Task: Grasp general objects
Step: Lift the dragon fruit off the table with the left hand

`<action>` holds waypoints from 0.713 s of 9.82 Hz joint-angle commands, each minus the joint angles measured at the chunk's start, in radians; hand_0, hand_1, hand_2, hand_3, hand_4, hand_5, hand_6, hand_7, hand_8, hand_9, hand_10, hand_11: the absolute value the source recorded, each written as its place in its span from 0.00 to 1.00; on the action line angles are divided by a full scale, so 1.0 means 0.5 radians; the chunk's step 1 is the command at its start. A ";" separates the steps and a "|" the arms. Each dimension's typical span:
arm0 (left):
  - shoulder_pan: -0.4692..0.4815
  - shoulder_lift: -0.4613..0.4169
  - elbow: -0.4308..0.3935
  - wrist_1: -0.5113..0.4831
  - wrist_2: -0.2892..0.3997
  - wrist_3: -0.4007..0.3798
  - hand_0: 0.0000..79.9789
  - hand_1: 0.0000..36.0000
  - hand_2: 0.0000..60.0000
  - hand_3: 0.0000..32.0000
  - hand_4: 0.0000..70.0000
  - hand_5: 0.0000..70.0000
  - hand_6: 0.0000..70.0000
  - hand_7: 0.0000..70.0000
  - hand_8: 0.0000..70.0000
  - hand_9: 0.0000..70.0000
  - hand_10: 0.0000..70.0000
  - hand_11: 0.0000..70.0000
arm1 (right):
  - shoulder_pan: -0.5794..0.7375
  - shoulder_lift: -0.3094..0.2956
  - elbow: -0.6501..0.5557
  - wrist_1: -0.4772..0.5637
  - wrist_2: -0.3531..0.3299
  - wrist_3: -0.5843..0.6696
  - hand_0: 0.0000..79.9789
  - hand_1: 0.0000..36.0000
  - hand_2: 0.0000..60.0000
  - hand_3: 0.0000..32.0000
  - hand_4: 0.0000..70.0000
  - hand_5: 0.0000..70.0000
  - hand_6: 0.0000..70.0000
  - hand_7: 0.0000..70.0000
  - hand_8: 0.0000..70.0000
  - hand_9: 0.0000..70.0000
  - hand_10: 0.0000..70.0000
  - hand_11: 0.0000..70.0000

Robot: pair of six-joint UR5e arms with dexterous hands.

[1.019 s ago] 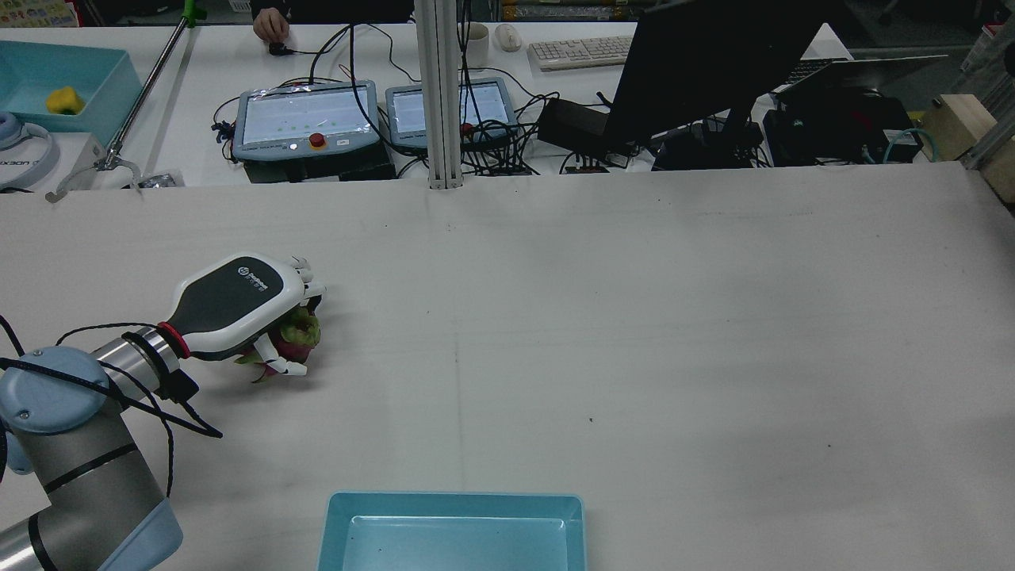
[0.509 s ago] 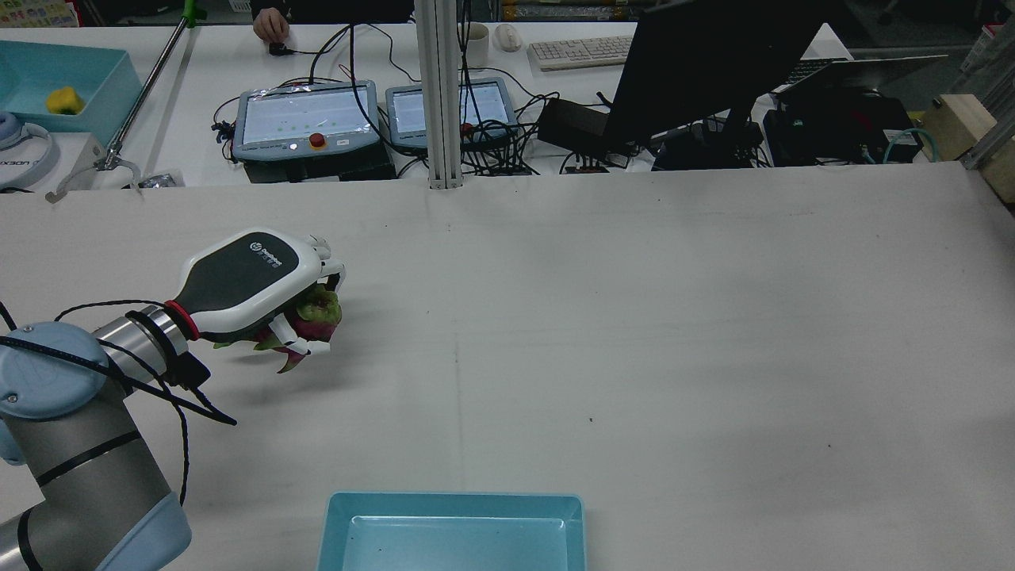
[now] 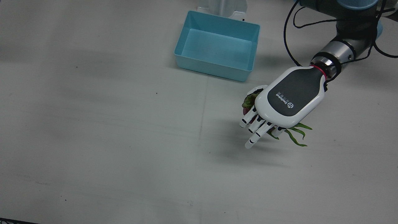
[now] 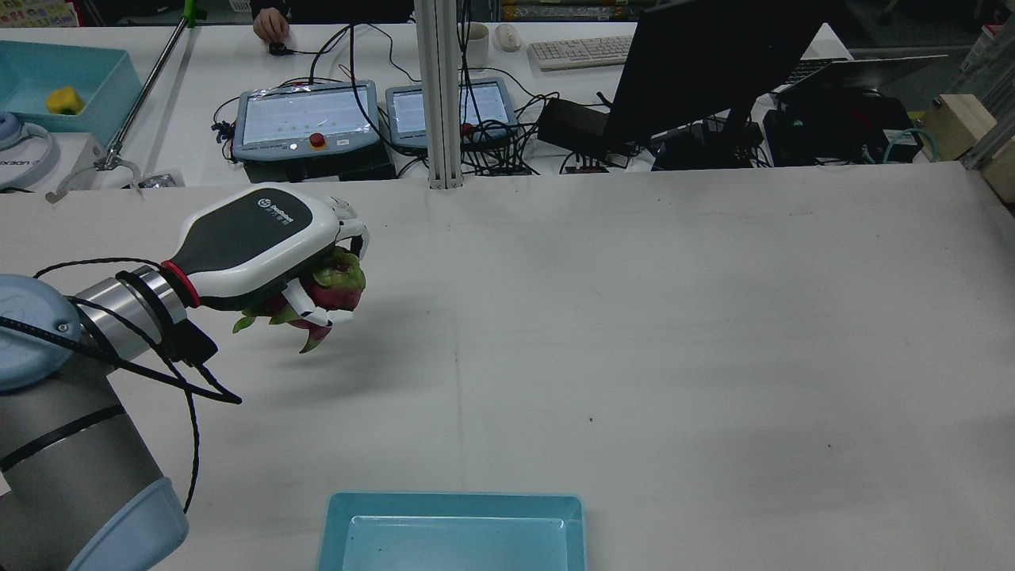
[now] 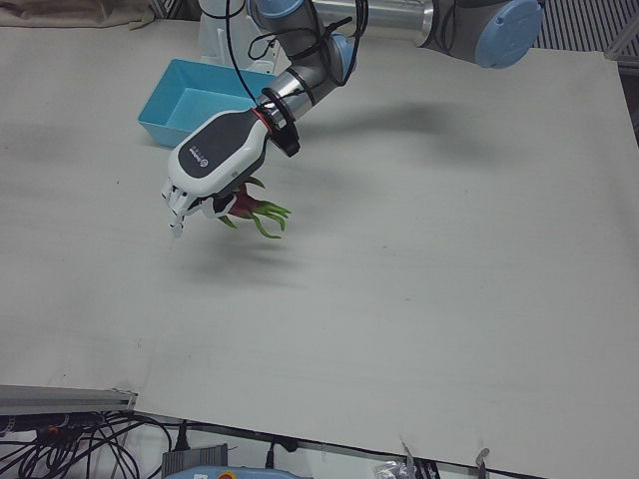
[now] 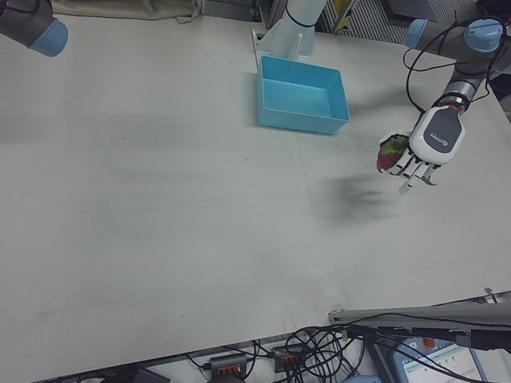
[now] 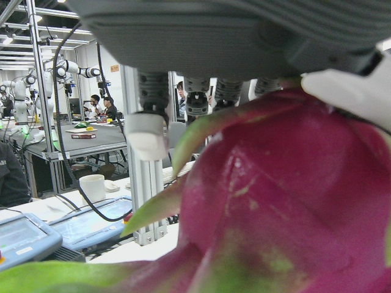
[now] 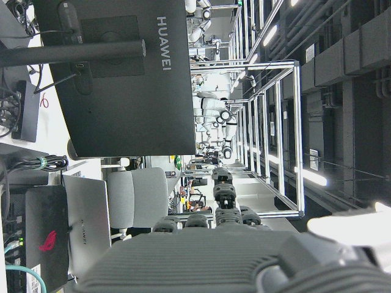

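Dragon fruit (image 4: 337, 287) gripped in left hand (image 4: 258, 246), fingers curled round it, lifted clear above table (image 4: 634, 333) near its left edge. Green scales hang below palm. Blue bin (image 3: 217, 45) well apart. Right hand's state: open, empty.

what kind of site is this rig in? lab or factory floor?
Looks like a robotics lab, not a factory floor. Behind the table sit two teach pendants, a keyboard and a monitor; the left hand view shows people at desks among aluminium frames. The left hand holds a dragon fruit.
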 commanded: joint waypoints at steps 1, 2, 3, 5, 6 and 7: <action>0.004 -0.041 -0.036 0.127 0.293 -0.412 0.50 0.19 0.63 0.00 0.25 0.63 0.53 1.00 0.34 0.27 1.00 1.00 | 0.000 0.000 0.000 0.000 0.000 0.001 0.00 0.00 0.00 0.00 0.00 0.00 0.00 0.00 0.00 0.00 0.00 0.00; -0.002 -0.072 -0.033 0.148 0.400 -0.670 0.50 0.19 0.63 0.00 0.26 0.63 0.53 1.00 0.34 0.28 1.00 1.00 | 0.000 0.000 0.000 0.000 0.000 0.001 0.00 0.00 0.00 0.00 0.00 0.00 0.00 0.00 0.00 0.00 0.00 0.00; -0.011 -0.112 -0.021 0.151 0.489 -0.918 0.49 0.18 0.64 0.00 0.29 0.65 0.57 1.00 0.36 0.30 1.00 1.00 | 0.000 0.000 0.000 0.000 0.000 0.001 0.00 0.00 0.00 0.00 0.00 0.00 0.00 0.00 0.00 0.00 0.00 0.00; -0.093 -0.170 0.000 0.115 0.792 -1.406 0.51 0.19 0.65 0.00 0.37 0.68 0.62 1.00 0.38 0.32 1.00 1.00 | 0.000 0.000 0.000 0.000 0.000 0.001 0.00 0.00 0.00 0.00 0.00 0.00 0.00 0.00 0.00 0.00 0.00 0.00; -0.106 -0.258 0.031 0.112 0.894 -1.597 0.52 0.20 0.67 0.00 0.40 0.70 0.65 1.00 0.40 0.35 1.00 1.00 | 0.000 0.000 0.000 0.000 0.000 0.001 0.00 0.00 0.00 0.00 0.00 0.00 0.00 0.00 0.00 0.00 0.00 0.00; -0.139 -0.335 0.037 0.139 0.986 -1.708 0.53 0.21 0.70 0.00 0.48 0.73 0.71 1.00 0.43 0.39 1.00 1.00 | 0.000 0.000 0.000 0.000 0.000 0.001 0.00 0.00 0.00 0.00 0.00 0.00 0.00 0.00 0.00 0.00 0.00 0.00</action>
